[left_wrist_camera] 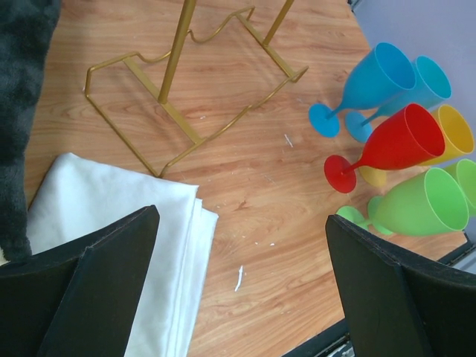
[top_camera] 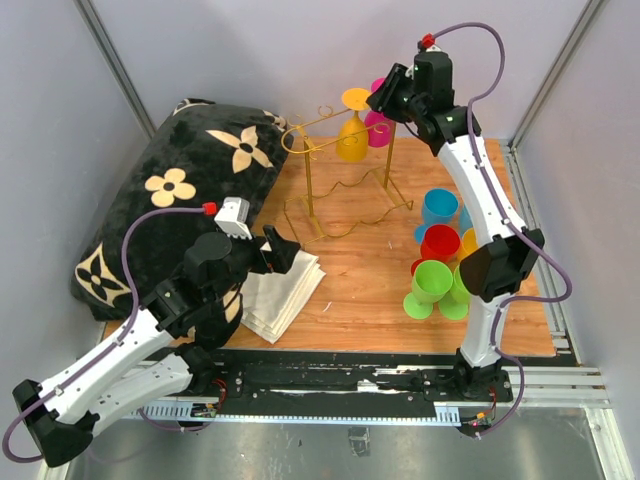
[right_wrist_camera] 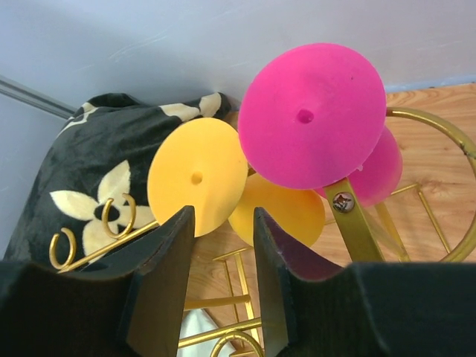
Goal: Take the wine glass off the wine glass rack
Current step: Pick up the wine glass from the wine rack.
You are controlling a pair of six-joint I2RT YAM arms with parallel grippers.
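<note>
Right claw [top_camera: 388, 90] is up at the far edge of the desk [top_camera: 370, 290], at the right end of the wine glass rack [top_camera: 335, 190], the gold wire stand in the far middle. Two glasses hang there bowl-down, foot discs up on the top rail: the yellow wine glass [right_wrist_camera: 197, 178] and, touching or just beside it on the right, the pink wine glass [right_wrist_camera: 312, 115]. From my wrist the fingers [right_wrist_camera: 160, 290] stand a narrow gap apart. I see nothing between them, and the yellow foot's lower rim sits just above the gap. Judgement: yellow is the one I am lined up on. To do this well I should pinch the stem just under the foot, not the thin disc, which would likely tip or slip. The stem is hidden behind the foot from here, so I would come in level and low, then press together firmly. Then I would draw the glass out along the rail slot toward its open end, lifting only enough to free the foot. Risk: my right finger nudging the pink glass or rocking the light rack. Left claw [top_camera: 280, 250] hangs spread wide over the white cloth [left_wrist_camera: 111, 208] by the near left, holding nothing. Standing glasses [top_camera: 437, 265] crowd the right edge, so any set-down spot needs choosing clear of them.
</note>
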